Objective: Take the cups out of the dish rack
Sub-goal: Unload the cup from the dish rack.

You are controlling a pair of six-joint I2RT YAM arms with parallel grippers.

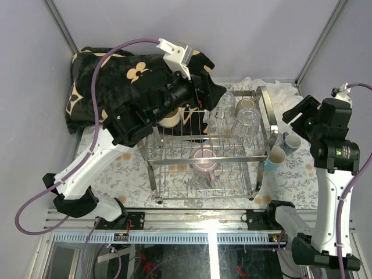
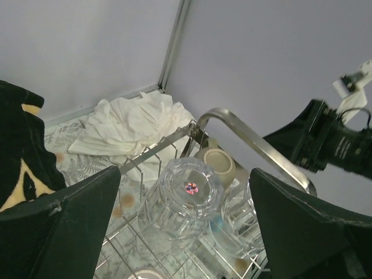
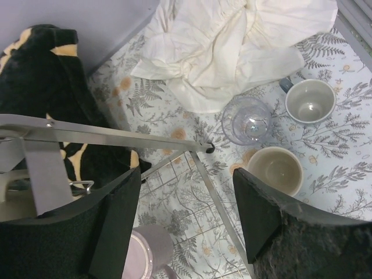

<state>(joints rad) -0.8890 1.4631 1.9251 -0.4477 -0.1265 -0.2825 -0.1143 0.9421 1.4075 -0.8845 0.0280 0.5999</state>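
Observation:
The chrome wire dish rack [image 1: 265, 111] stands mid-table. In its upper tier two clear glasses [image 1: 247, 122] stand upside down beside a beige cup [image 1: 246, 104], with a cream cup [image 1: 169, 119] at the left. A pink-mauve mug [image 1: 206, 163] sits lower down. My left gripper [image 2: 186, 226] hangs open above an upturned glass [image 2: 187, 195], its fingers either side and not touching. My right gripper [image 3: 186, 215] is open and empty beside the rack's right end [image 3: 203, 174]. On the table beside it stand a grey-blue mug [image 3: 310, 100], a clear glass [image 3: 247, 119] and a cream cup [image 3: 276, 168].
A crumpled white cloth [image 1: 279, 93] lies at the back right and a black patterned cloth [image 1: 99, 81] at the back left. Enclosure walls close in the back and sides. The rack's looped handle [image 2: 250, 139] rises between the two grippers.

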